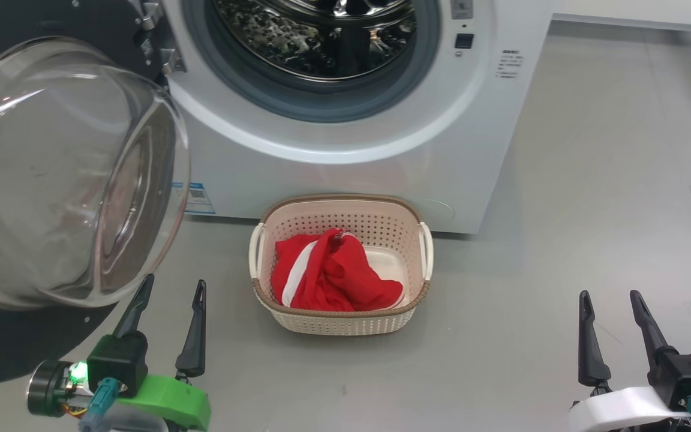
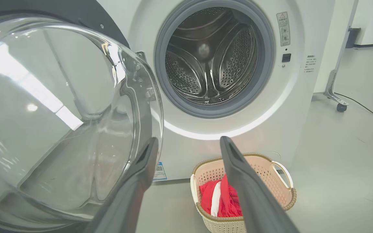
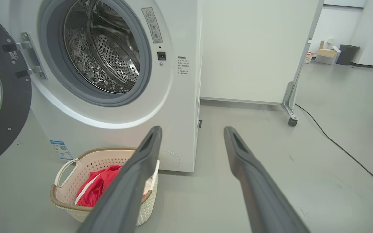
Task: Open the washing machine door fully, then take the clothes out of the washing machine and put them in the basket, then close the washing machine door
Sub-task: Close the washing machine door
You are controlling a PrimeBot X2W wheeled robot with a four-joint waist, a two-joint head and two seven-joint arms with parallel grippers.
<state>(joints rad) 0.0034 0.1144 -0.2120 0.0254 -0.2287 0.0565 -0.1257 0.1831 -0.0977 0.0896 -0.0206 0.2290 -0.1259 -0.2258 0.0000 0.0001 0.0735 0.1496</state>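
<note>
Knit clothes (image 1: 333, 276) heap in your perforated basket (image 1: 345, 327); bulging glass door (image 1: 63, 174) beside gaping left gripper (image 1: 175, 279); right gripper (image 1: 609, 293) gapes too.

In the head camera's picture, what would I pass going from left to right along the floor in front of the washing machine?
left gripper, jaws open → basket holding the red clothes → right gripper, jaws open

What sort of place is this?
Likely a lab or test space, not a home: the washing machine stands on grey floor beside a wheeled partition, a cardboard box beyond.
</note>
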